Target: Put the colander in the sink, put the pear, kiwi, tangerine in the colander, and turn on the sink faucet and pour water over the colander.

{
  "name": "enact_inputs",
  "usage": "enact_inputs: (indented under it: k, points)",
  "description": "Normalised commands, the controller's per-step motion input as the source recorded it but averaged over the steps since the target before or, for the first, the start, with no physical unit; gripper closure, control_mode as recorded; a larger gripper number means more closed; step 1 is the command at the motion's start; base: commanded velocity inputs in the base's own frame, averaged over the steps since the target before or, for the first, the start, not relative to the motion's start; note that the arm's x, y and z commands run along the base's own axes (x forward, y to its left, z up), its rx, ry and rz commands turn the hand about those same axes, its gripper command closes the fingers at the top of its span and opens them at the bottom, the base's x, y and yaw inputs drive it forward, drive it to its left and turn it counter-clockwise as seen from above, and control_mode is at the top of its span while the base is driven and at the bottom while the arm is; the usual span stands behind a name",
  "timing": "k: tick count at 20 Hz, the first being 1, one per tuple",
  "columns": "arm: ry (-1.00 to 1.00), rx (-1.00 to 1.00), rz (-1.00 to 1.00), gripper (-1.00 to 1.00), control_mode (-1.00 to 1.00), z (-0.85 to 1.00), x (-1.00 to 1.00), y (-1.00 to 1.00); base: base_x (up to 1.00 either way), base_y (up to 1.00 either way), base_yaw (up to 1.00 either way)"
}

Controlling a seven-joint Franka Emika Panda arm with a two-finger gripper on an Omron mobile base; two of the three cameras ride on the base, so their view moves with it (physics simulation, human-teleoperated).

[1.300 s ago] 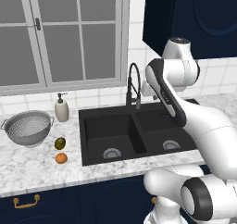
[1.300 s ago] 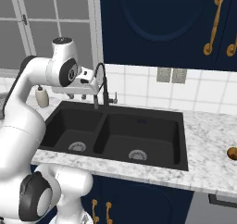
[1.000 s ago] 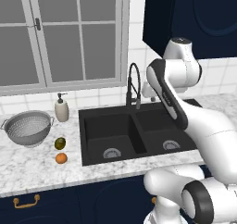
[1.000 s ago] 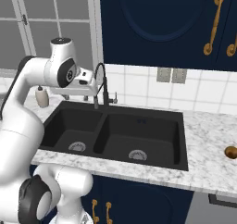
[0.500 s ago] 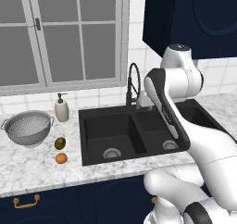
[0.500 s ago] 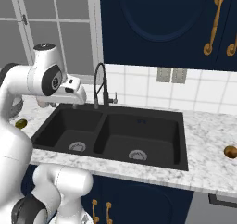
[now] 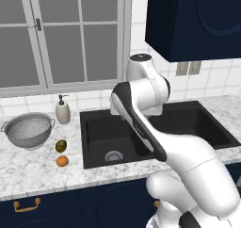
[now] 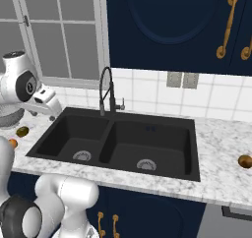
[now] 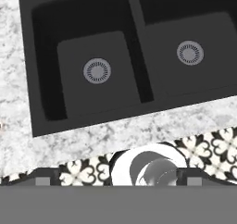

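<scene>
The silver colander (image 7: 28, 130) stands on the left counter, with the dark olive kiwi (image 7: 60, 146) and the orange tangerine (image 7: 62, 161) in front of it. A small golden-brown fruit (image 8: 244, 161), seemingly the pear, lies on the far right counter. The black double sink (image 8: 123, 143) holds nothing, and the black gooseneck faucet (image 8: 106, 92) rises behind it; no water shows. My gripper (image 9: 118, 180) hangs open and empty high above the sink's left basin (image 9: 97, 70), near its front rim. In the left base view my arm hides the faucet.
A cream soap dispenser (image 7: 62, 111) stands beside the colander at the window wall. Marble counter (image 8: 216, 178) runs on both sides of the sink. Dark blue cabinets (image 8: 167, 20) hang above the right half.
My arm has swung left, away from the faucet and toward the colander side. The jaws have widened. The pear has rolled slightly left; the other fruits and colander have not moved.
</scene>
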Motion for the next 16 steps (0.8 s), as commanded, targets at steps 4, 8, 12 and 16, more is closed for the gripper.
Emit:
enact_inputs:
  k: [4,8,12,16]
  points:
    - [0.23,0.05,-0.14,-1.00,-1.00,-0.09,0.45,0.74,0.00,0.00,0.00]
    - [0.20,0.06,-0.07,-1.00,-1.00,-0.04,0.36,0.80,0.00,0.00,0.00]
    - [0.12,0.06,-0.02,-1.00,-1.00,-0.13,0.26,0.77,0.00,0.00,0.00]
    - [0.00,0.06,-0.04,-1.00,-1.00,-0.26,0.25,0.64,0.00,0.00,0.00]
